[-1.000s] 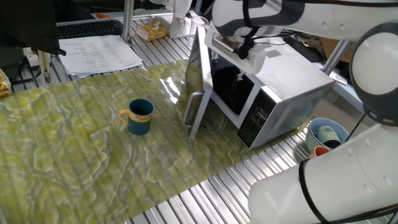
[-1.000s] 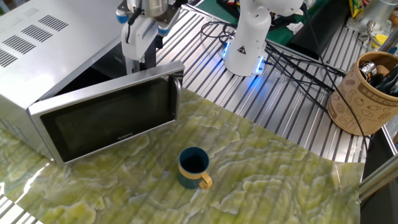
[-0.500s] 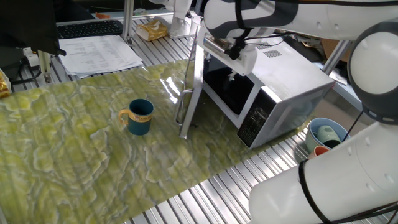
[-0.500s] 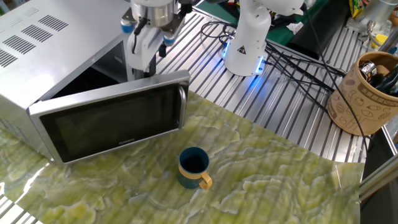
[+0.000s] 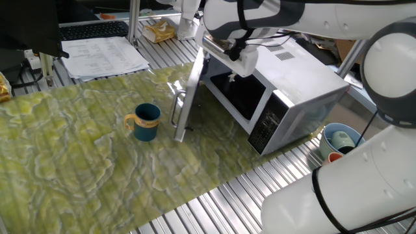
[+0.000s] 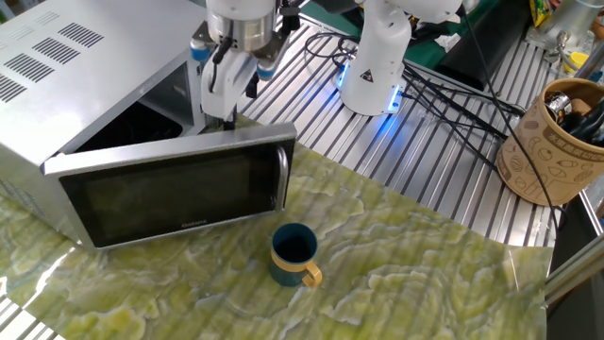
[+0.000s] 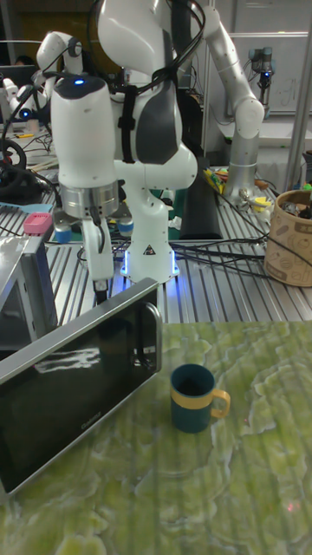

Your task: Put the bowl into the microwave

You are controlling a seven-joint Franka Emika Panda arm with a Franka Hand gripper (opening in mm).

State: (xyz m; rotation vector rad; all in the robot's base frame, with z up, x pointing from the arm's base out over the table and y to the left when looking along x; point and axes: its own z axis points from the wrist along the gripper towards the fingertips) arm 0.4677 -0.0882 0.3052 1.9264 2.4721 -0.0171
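The gripper (image 6: pixel 229 90) sits right behind the top edge of the microwave (image 6: pixel 66 66) door (image 6: pixel 175 194), fingers pointing down against its inner face; whether they are pinched or parted, I cannot tell. The mug (image 6: pixel 294 255) stands upright on the green mat (image 6: pixel 415 274), out in front of the door, low and well apart from the gripper, handle turned away from the oven. Compared with a second ago, the door has swung wider and its handle (image 5: pixel 177 110) now sits nearer the mug, which has not moved.
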